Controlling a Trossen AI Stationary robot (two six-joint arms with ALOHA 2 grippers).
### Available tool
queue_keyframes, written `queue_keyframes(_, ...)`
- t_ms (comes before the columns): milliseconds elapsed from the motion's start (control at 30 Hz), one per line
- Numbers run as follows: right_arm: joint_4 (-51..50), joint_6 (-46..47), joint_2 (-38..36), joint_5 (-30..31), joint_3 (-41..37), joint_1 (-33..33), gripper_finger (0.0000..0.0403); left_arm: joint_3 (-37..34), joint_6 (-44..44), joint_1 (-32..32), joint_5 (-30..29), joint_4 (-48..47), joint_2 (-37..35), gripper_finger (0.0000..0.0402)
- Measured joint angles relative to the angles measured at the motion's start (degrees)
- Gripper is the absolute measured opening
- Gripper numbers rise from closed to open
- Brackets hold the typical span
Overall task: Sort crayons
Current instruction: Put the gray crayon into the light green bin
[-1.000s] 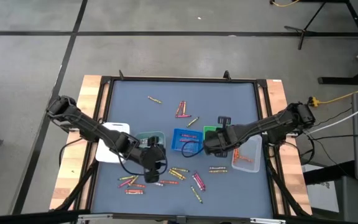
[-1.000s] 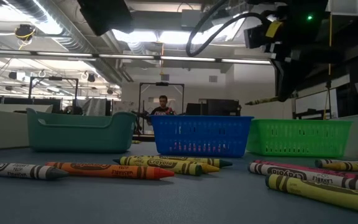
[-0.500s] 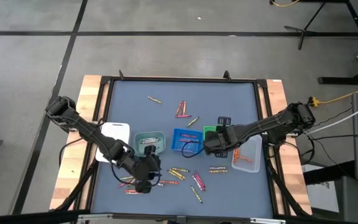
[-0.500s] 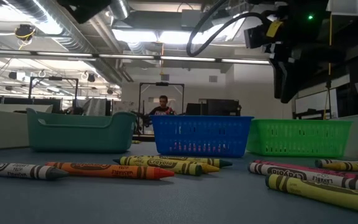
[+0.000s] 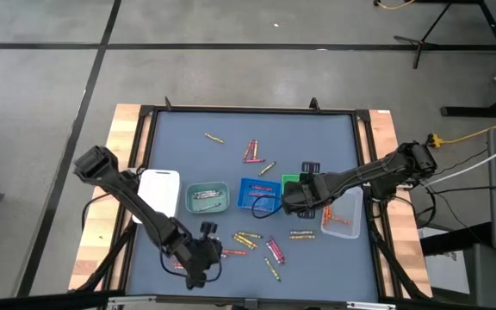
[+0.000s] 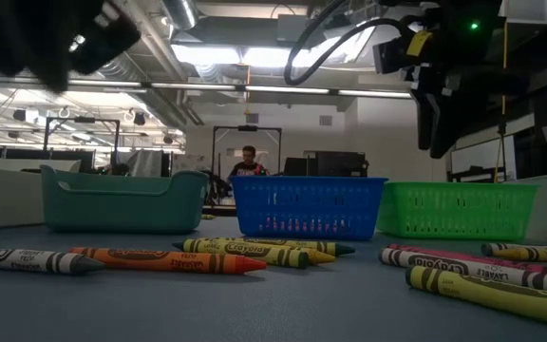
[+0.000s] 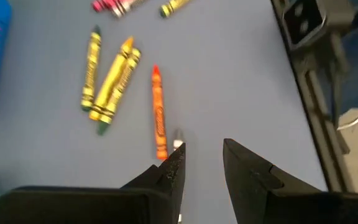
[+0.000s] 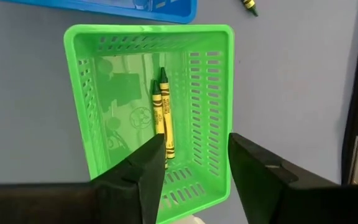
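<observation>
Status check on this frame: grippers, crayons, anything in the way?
Right gripper open above green tray, two green crayons inside. Left gripper open, low over grey crayon. Nothing blocking.

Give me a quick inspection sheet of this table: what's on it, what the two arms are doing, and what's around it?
Surface: blue-grey table top in a dark frame.
Job's things: loose crayons along the near side, a few toward the far side; two green crayons in the green tray.
Trays: white, teal, blue, green, clear, in a row.
Clutter: nothing seen.
Grippers: left gripper open, low over a grey crayon; right gripper open above the green tray.
Cables: yellow cord on the floor, right.
Surroundings: a person far behind.
</observation>
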Motion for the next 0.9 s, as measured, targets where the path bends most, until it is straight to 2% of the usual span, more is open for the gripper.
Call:
queue_keyframes(400,0.1,0.0,0.0,0.0,0.0,0.0,0.0173,0.0,-0.4,-0.2,-0.2,0.0,6.9,0.0092)
queue_keyframes(900,0.2,0.0,0.0,-0.1,0.0,0.0,0.0173,0.0,-4.7,2.6,1.4,-1.5,10.7,0.0091)
